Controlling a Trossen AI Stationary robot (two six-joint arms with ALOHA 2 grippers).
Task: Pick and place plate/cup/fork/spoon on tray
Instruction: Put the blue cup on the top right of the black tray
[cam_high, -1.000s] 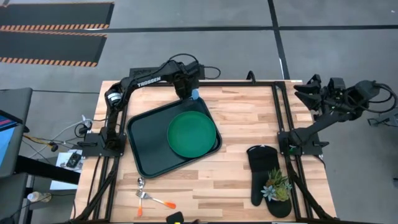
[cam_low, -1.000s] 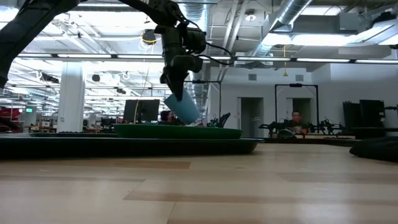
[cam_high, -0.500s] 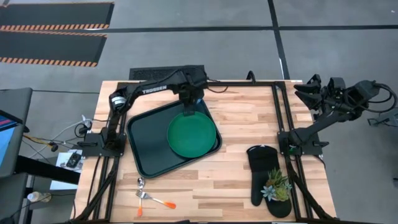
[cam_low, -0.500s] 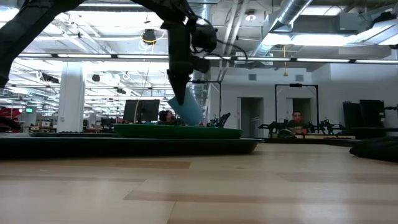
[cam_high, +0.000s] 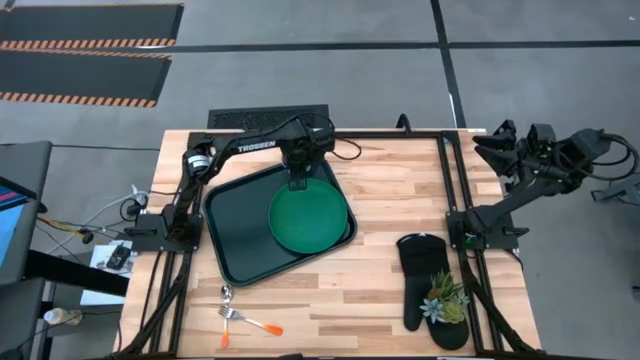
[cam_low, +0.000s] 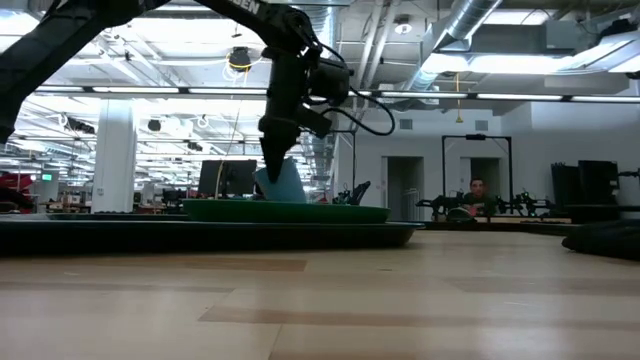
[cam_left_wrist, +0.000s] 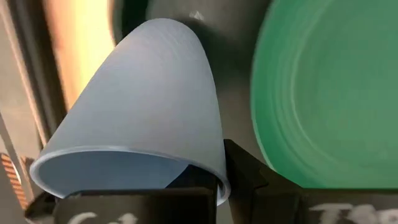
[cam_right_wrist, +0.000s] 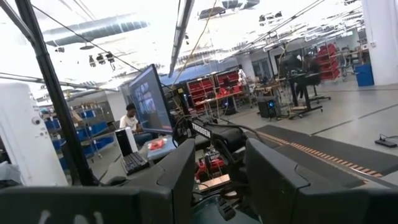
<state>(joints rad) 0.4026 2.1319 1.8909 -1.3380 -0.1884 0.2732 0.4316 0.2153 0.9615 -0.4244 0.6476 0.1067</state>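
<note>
Green plate (cam_high: 309, 216) already sits on my tray (cam_high: 235, 225). My left claw (cam_high: 301, 181) pinches the cup (cam_left_wrist: 134, 106) over the tray's 12 o'clock edge; fork (cam_high: 252, 322) and spoon (cam_high: 227, 300) wait at the table's 7 o'clock. Right claw (cam_right_wrist: 214, 180) idles part open.

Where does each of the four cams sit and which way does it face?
High: overhead, looking straight down; both arms, tray, plate.
Low: table height, level across into the room; left gripper holding the cup.
Left wrist: on the left arm, facing cup and plate; own fingers.
Right wrist: aimed into the room; own fingers.
Shared: high, low and left wrist show the plate.
</note>
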